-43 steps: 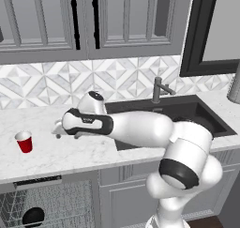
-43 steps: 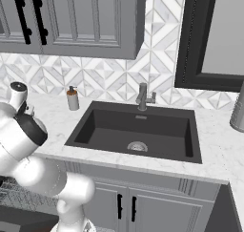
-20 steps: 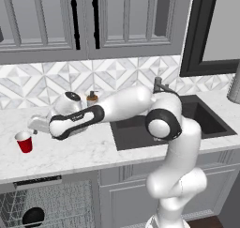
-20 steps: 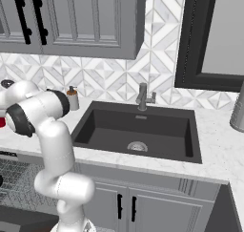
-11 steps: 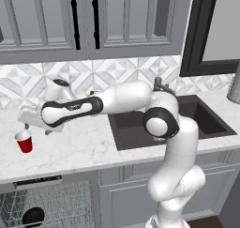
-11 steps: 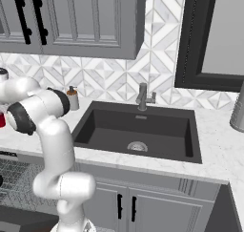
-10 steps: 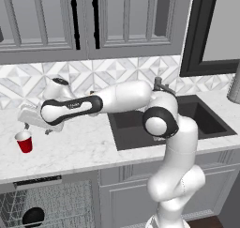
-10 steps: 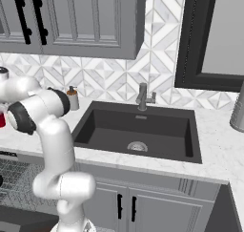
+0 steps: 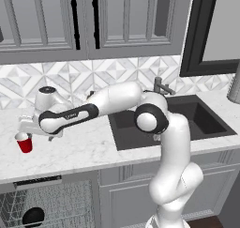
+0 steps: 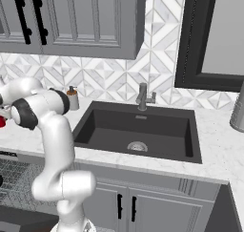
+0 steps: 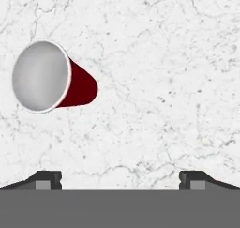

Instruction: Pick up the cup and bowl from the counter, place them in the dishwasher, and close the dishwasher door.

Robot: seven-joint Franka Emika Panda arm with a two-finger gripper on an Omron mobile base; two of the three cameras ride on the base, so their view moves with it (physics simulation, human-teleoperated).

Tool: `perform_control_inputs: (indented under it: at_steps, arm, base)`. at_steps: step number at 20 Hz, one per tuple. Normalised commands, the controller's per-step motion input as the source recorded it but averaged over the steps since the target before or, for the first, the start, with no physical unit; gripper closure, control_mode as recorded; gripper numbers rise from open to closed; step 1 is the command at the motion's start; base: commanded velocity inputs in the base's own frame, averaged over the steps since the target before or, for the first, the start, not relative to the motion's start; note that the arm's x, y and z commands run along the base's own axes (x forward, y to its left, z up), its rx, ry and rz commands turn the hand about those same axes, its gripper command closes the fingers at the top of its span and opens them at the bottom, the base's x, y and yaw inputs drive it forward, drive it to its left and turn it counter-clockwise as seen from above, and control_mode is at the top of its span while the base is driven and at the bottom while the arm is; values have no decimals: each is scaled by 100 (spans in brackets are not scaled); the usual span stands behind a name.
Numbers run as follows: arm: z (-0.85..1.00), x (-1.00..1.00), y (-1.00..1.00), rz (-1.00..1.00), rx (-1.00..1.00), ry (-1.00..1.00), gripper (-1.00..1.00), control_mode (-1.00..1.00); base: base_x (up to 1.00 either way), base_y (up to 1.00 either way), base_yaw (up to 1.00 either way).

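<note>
Gripper (image 11: 120, 179) spread wide, empty, above counter (image 11: 164, 81); cup (image 11: 51, 77) off to its side.

The white arm reaches far out to the robot's left, forearm roughly level, the hand turned to point downward. The gripper (image 11: 120, 178) hangs with its jaws spread wide, the two dark fingertips (image 11: 46, 179) well apart, nothing between them.

A: What's cut off or covered?

B: In the right base view the cup (image 10: 2, 121) is a red sliver at the left edge. The dishwasher (image 9: 47, 204) runs off the bottom of the left base view, where the bowl (image 9: 33, 217) sits dim behind rack wires.

A: The 2 fingertips (image 11: 46, 179)?

B: Barely poking up.
</note>
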Motion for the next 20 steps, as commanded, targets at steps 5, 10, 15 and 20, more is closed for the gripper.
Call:
perform_control_inputs:
  at_steps: [5,10,15,20]
  arm:
    - [0,37,27,-9,-16,9,-100,-100]
    - [0,36,1,0,0,6,-100,-100]
    - [-17,47,2,0,0,3,-100,-100]
    - [-24,28,20,0,0,0,-100,-100]
  base:
    - [0,0,0]
    - [0,0,0]
    - [0,0,0]
    - [0,0,0]
